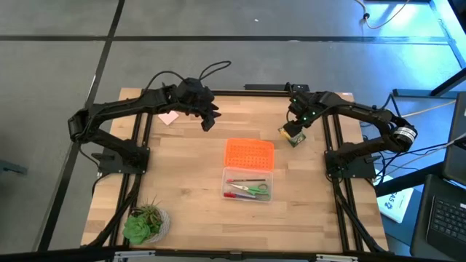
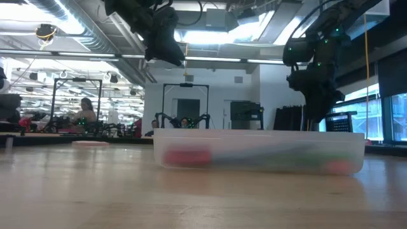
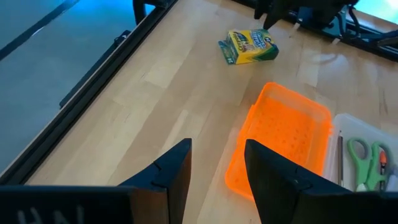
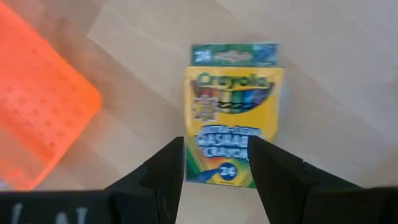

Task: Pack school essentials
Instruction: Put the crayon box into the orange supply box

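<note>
On a wooden table [image 1: 189, 189], the right claw [image 4: 214, 163] hovers part-open and empty over the crayon box [image 4: 233, 115], beside the orange lid [image 1: 249, 153], clear box [image 1: 247, 185] holding scissors [image 1: 255, 190], and a near-corner plant [image 1: 145, 222].

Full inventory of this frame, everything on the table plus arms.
Clear box: 1, transparent, table centre, near side.
Scissors: 1, green handles, in the clear box.
Pen or pencil items: number unclear, thin, in the clear box.
Lid: 1, orange, perforated, flat beside the box.
Crayon box: 1, yellow-green, table right, under the right gripper.
Note pad: 1, pink, far left.
Potted plant: 1, green, near-left corner.
Left gripper: fingers open, empty, above far-left table.
Right gripper: fingers open, over the crayon box.
</note>
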`<state>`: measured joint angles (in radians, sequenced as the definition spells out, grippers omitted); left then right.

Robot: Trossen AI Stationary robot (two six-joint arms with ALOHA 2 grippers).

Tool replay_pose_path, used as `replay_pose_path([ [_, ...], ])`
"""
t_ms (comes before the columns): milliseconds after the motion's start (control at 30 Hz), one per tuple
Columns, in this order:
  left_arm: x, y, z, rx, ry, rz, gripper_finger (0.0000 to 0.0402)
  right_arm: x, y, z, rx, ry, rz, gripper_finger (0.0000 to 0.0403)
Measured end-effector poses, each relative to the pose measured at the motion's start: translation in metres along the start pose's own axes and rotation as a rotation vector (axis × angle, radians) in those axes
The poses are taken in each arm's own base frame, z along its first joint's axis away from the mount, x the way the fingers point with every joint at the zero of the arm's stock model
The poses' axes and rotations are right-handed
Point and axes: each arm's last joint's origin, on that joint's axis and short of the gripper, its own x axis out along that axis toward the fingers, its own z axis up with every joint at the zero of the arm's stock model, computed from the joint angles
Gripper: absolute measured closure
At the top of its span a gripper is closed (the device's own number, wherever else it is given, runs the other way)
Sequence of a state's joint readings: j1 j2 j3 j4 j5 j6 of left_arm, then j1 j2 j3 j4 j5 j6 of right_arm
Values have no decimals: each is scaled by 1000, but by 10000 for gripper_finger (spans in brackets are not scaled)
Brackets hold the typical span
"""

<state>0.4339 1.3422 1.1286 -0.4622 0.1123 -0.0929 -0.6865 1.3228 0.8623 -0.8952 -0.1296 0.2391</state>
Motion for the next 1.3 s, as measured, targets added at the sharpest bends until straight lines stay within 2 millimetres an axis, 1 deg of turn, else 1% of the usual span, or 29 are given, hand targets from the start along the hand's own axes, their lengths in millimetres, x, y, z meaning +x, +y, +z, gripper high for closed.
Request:
replay_pose_path([
  [167,0,-5,0,25,3,-19,259,0,2,0,-9,12,57,225],
  [367,0,-11,-1,200,2,-145,260,0,2,0,-9,13,62,225],
  [567,0,-11,-1,304,-6,-152,260,0,2,1,-10,5,65,225],
  [633,0,-11,-1,307,-6,-153,260,0,2,1,-10,5,65,225],
  [767,0,-11,-1,246,1,-152,260,0,2,1,-11,-1,67,225],
  [1100,1,-7,-1,244,0,-30,260,0,2,2,-13,-9,70,225],
  [1300,1,-7,-1,244,0,-15,260,0,2,2,-8,-9,70,225],
])
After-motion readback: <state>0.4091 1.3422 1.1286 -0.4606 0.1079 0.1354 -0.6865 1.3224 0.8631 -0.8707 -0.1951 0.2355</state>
